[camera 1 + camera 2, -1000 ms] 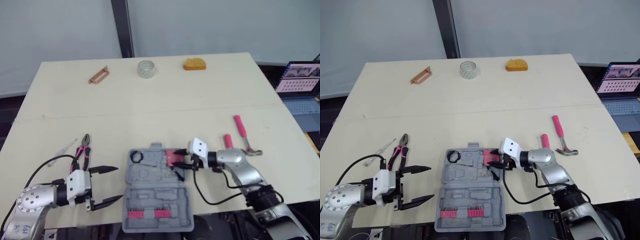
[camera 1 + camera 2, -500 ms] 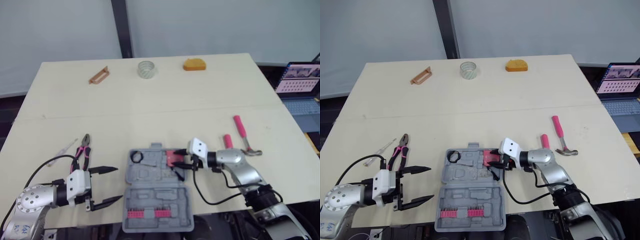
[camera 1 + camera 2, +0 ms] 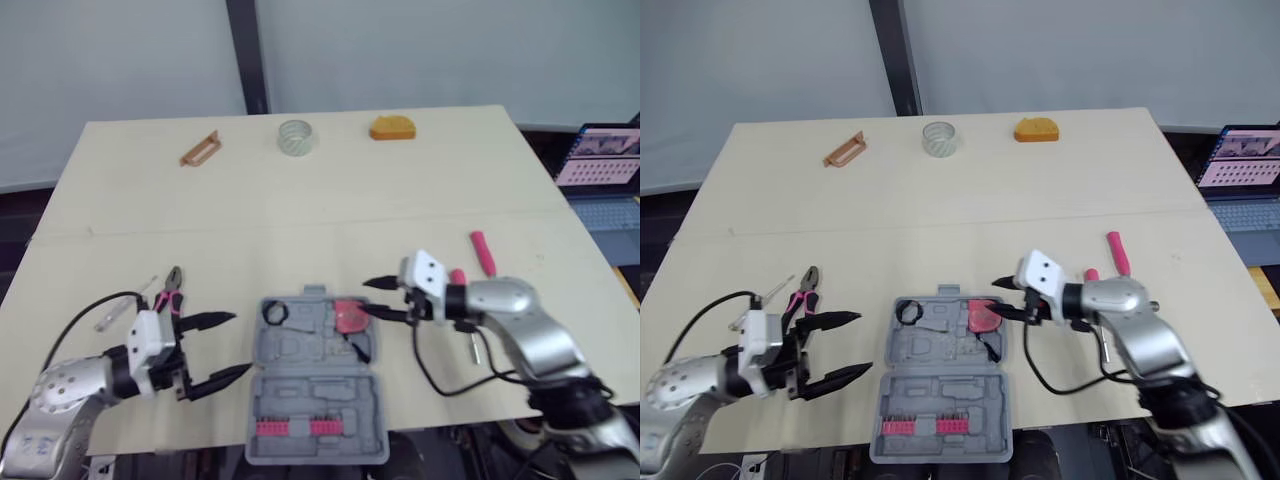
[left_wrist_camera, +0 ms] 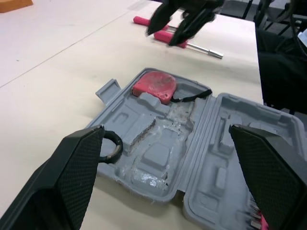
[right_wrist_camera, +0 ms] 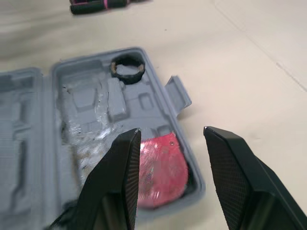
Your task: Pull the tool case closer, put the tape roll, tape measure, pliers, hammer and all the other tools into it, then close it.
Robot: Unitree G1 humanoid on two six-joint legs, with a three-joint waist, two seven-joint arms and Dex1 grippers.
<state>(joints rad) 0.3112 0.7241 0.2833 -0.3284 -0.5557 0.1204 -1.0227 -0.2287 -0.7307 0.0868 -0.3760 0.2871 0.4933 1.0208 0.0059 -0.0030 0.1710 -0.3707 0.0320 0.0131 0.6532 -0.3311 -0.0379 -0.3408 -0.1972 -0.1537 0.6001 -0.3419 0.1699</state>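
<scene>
Pink-handled pliers (image 3: 170, 290) lie just beyond the left gripper (image 3: 242, 343), whose fingers are spread wide and empty. At centre the grey tool case (image 3: 315, 395) lies open, with the black tape roll (image 3: 274, 313) and red tape measure (image 3: 349, 316) seated in its far half. The right gripper (image 3: 363, 296) hovers beside the tape measure, parted and empty. The hammer (image 3: 481, 253) lies further right. The tape measure looks stowed; pliers or hammer likely come next, each needing a square grip on its handle.
</scene>
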